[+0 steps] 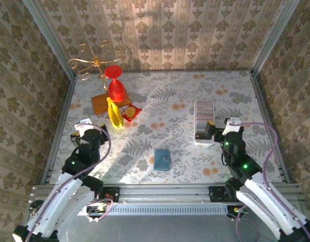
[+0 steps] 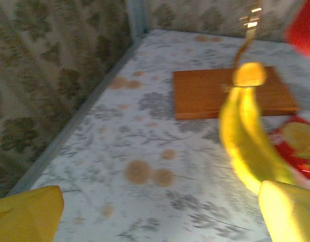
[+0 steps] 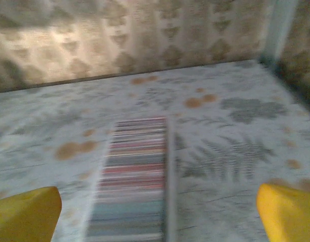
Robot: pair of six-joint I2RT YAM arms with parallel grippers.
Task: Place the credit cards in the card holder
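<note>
Cards (image 1: pixel 204 117) stand stacked just before our right gripper (image 1: pixel 213 132), jaws spread, empty; we should pinch a single edge, then carry it to the holder (image 1: pixel 162 159) lying between the arms

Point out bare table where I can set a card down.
Free: the middle, between the banana and the box of cards; the far right corner behind that box; the strip left of the card holder. Crowded: far left, around the wooden board.
</note>
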